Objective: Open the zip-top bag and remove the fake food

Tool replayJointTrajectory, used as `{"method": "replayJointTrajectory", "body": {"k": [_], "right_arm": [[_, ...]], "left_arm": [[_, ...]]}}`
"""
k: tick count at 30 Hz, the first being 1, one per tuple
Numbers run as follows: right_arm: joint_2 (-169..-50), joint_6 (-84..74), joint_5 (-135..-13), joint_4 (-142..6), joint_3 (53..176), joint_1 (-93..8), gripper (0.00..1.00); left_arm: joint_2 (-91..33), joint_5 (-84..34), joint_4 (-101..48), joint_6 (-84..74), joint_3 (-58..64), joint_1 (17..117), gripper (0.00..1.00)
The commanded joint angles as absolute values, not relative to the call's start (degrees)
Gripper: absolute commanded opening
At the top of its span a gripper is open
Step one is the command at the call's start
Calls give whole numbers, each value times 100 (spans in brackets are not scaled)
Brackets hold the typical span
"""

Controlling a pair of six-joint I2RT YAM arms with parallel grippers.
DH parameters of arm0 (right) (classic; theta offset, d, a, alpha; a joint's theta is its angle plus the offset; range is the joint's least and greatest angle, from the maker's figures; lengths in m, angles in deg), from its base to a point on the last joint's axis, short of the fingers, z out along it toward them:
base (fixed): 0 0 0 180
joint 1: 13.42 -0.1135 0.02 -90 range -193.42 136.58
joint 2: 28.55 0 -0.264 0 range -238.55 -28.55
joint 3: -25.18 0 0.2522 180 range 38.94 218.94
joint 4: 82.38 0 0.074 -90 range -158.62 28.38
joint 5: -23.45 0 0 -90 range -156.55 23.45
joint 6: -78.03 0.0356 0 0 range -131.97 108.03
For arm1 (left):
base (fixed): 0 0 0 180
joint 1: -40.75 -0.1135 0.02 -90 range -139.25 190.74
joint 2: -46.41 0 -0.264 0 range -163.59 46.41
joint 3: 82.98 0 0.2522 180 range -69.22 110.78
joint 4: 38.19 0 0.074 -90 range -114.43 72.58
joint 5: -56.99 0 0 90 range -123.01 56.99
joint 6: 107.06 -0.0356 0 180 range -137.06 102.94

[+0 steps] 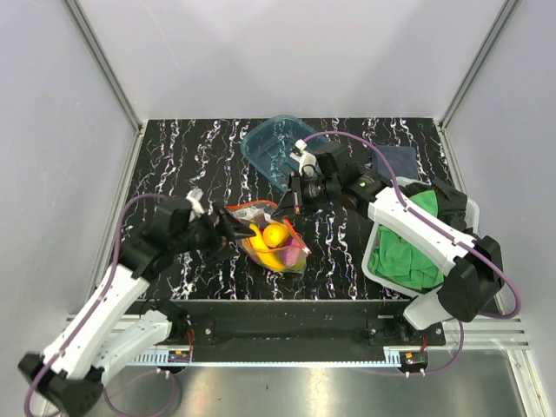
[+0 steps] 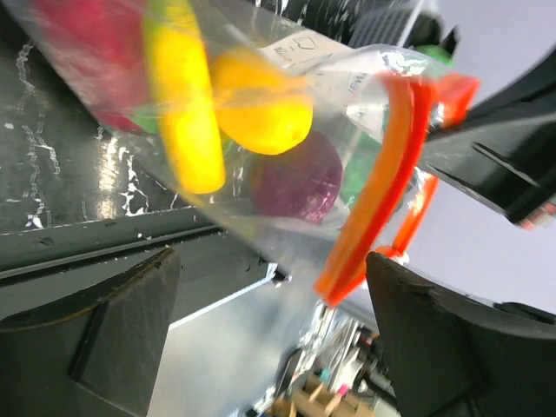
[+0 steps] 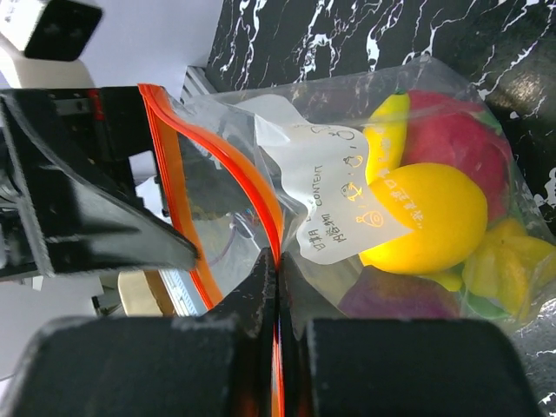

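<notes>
Right wrist view: the right gripper (image 3: 276, 271) is pinched tight on the orange edge of the zip-top bag (image 3: 330, 130), which sits at mid-table (image 1: 174, 156) with the fake food (image 3: 430, 217) inside. The left gripper (image 2: 269, 300) stands wide apart, with the bag's mouth between its fingers, unclamped.

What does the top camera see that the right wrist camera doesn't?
Only the top: the blue tray and the green cloth.
Only the right wrist: the writing on the white label.
Both: the bag with toy fruit inside, and the right gripper pinched shut on its orange zip.
</notes>
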State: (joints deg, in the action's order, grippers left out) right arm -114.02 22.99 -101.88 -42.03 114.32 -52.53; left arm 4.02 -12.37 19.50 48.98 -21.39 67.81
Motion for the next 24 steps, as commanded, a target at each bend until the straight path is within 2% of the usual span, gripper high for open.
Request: {"method": "replayJointTrajectory", "body": {"k": [1,4,5,6,7,9,10,11,18,24], "right_arm": [[-11116,2380,-10074,-4419,11453,-5323,0],[-11090,2353,-10048,-4384,11418,-5332,0],[-11055,2345,-10030,-4375,11409,-5323,0],[-11046,2327,-9995,-4358,11409,-5332,0],[-11020,2318,-9978,-4357,11400,-5323,0],[-10993,2266,-9916,-4322,11418,-5323,0],[-11002,2257,-9907,-4322,11444,-5332,0],[-11011,2239,-9899,-4305,11461,-5332,0],[-11231,2064,-9899,-3971,11751,-5280,0],[-11239,2002,-9977,-3901,11340,-5113,0]], "left_arm": [[-157,-1805,1196,5114,-1702,7343,89],[-315,-1965,1144,5377,-1842,7669,82],[-333,-1965,1117,5413,-1886,7739,77],[-342,-1983,1134,5396,-1938,7766,59],[-342,-2009,1126,5369,-1956,7757,47],[-246,-2140,1265,5151,-1887,7766,30],[-237,-2306,1345,5036,-1721,7766,11],[-228,-2386,1598,4905,-1589,7757,2],[-605,-2966,2434,3561,-236,7757,0],[-1211,-2784,2463,3111,276,7757,0]]}}
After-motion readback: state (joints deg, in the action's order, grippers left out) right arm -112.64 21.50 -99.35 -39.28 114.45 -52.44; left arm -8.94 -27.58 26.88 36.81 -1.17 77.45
